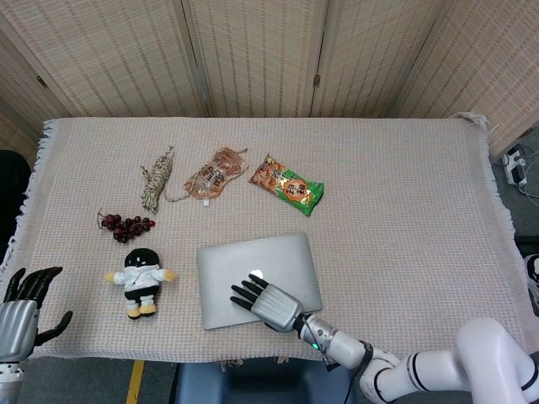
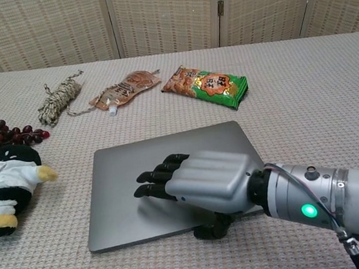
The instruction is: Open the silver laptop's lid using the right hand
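1. Silver laptop (image 2: 146,184) is lying closed and flat on the table (image 2: 305,94), near the front edge, slightly left of centre.
2. Right hand (image 2: 201,184) is resting palm-down over the lid; fingers (image 2: 155,179) are stretching to the left side by side on the lid, thumb (image 2: 213,228) is curling down at the laptop's front edge.
3. Can't tell whether the thumb is hooking under the lid.
4. Left hand (image 1: 21,307) is hanging off the table's front-left corner, fingers spreading apart, holding nothing.
5. Plush penguin (image 2: 7,183) is lying left of the laptop; grapes (image 2: 7,133) are sitting behind it.
6. Rope bundle (image 2: 59,99), brown pouch (image 2: 125,87) and green snack bag (image 2: 206,86) are lining up at the back.
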`<act>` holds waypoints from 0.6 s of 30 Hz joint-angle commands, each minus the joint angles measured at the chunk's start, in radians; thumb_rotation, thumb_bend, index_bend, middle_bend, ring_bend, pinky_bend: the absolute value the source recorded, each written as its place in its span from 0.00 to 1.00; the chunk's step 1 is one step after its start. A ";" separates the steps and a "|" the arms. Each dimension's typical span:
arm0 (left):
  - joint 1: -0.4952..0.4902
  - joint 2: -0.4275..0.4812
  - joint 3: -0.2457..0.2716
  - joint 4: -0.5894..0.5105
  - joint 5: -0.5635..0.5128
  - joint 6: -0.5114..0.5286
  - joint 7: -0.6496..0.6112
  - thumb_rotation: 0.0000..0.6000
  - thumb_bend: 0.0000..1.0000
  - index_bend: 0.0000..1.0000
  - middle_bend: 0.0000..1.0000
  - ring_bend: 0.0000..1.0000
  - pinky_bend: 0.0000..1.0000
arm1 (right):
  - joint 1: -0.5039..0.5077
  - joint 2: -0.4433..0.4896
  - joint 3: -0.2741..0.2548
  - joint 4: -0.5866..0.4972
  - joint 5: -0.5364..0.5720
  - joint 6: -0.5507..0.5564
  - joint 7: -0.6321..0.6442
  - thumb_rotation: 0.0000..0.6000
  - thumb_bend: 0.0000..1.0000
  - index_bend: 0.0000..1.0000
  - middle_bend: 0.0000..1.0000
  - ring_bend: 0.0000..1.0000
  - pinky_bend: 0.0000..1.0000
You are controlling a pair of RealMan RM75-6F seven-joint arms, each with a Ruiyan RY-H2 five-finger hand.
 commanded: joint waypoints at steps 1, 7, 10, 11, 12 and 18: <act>0.000 0.000 0.000 0.002 0.000 0.000 -0.002 1.00 0.34 0.17 0.19 0.16 0.00 | 0.000 0.000 0.003 -0.001 0.003 -0.002 -0.006 1.00 0.46 0.00 0.00 0.00 0.00; -0.001 -0.003 0.000 0.006 0.001 -0.001 -0.006 1.00 0.34 0.17 0.19 0.16 0.00 | 0.000 0.002 0.011 -0.003 0.011 -0.001 -0.023 1.00 0.48 0.00 0.00 0.00 0.00; -0.001 -0.005 0.000 0.008 0.000 -0.003 -0.007 1.00 0.34 0.17 0.19 0.16 0.00 | 0.002 -0.005 0.017 0.004 0.016 -0.002 -0.032 1.00 0.48 0.00 0.00 0.00 0.00; -0.001 -0.005 -0.001 0.009 -0.001 -0.003 -0.009 1.00 0.34 0.17 0.19 0.16 0.00 | 0.003 -0.008 0.017 0.007 0.016 -0.001 -0.036 1.00 0.48 0.00 0.00 0.00 0.00; -0.001 -0.006 -0.001 0.010 -0.002 -0.004 -0.010 1.00 0.34 0.17 0.19 0.16 0.00 | 0.003 -0.011 0.018 0.010 0.016 0.000 -0.040 1.00 0.49 0.00 0.00 0.00 0.00; 0.001 -0.009 -0.002 0.019 -0.006 -0.004 -0.018 1.00 0.34 0.17 0.19 0.16 0.00 | 0.002 -0.040 0.023 0.049 -0.013 0.038 -0.093 1.00 0.57 0.00 0.00 0.00 0.00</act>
